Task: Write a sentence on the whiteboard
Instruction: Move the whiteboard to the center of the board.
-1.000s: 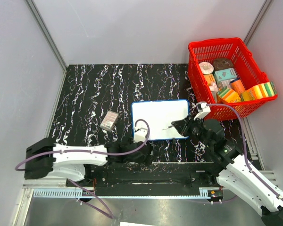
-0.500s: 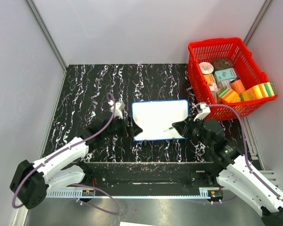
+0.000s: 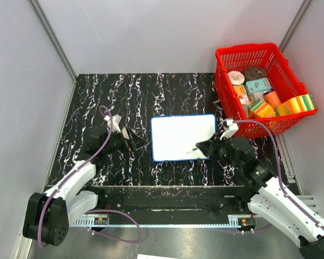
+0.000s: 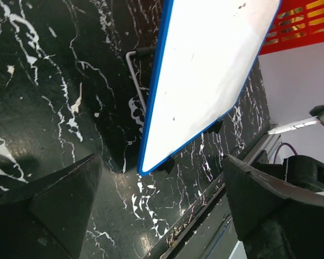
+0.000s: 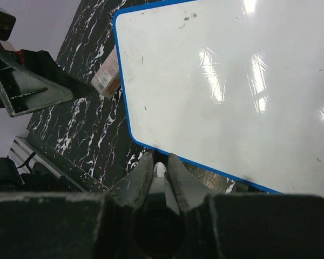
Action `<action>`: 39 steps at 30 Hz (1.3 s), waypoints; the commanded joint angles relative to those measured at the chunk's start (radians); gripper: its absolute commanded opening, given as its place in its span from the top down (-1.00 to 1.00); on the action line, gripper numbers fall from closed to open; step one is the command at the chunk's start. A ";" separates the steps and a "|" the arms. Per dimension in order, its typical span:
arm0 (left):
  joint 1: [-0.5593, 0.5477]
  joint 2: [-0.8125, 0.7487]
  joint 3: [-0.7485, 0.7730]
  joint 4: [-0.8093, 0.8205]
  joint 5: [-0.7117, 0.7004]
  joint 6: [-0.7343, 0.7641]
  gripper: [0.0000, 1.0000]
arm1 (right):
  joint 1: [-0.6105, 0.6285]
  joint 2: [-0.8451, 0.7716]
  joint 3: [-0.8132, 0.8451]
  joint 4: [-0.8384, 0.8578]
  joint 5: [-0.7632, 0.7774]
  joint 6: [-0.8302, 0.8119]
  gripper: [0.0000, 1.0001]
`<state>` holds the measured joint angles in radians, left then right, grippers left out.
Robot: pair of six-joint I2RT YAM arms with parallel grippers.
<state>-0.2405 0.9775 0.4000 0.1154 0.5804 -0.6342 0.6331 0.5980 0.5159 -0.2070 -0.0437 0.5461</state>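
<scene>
From above, the whiteboard [image 3: 182, 137] stands propped at a tilt on the black marbled tabletop [image 3: 97, 97], midway along and closer to the near edge. A red basket [image 3: 248, 48] of packets stands at the far right corner. The left tool [image 3: 136, 139] sits just off the board's left edge with its fingers spread and nothing between them. From there it looks placed to steady the board rather than to write. The right tool [image 3: 201, 147] is pressed together on a thin pale marker [image 3: 191, 149]. The marker's tip is over the board's near half, about midway across, which suits a start of writing. No words show on the white surface.

The left wrist view has both fingers wide apart at the bottom corners, empty. The board's near left corner lies ahead of the gap, not touched. A bent wire [image 4: 132, 70] shows from under the board's edge, and the surface carries only faint specks.

The right wrist view shows the jaws closed tight on the marker's pale barrel, looking down at the board's near edge. The surface ahead is glossy and blank. A small pinkish packet [image 5: 106, 75] lies beside the board's left edge, next to the left tool.
</scene>
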 commanded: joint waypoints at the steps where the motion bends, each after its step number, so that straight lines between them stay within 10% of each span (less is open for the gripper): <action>1: 0.018 -0.045 -0.012 0.125 0.076 -0.018 -0.93 | 0.004 0.011 0.018 0.054 -0.016 -0.026 1.00; 15: 0.020 0.033 -0.093 0.443 0.160 -0.016 -0.93 | 0.004 0.114 0.039 0.093 -0.078 -0.034 1.00; 39: 0.018 0.720 0.256 0.992 0.421 -0.122 -0.55 | 0.002 0.102 0.059 0.093 -0.085 -0.054 1.00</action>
<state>-0.2249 1.6623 0.5858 0.8856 0.8795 -0.7040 0.6331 0.7090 0.5362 -0.1543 -0.1169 0.5129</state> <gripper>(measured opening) 0.795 0.200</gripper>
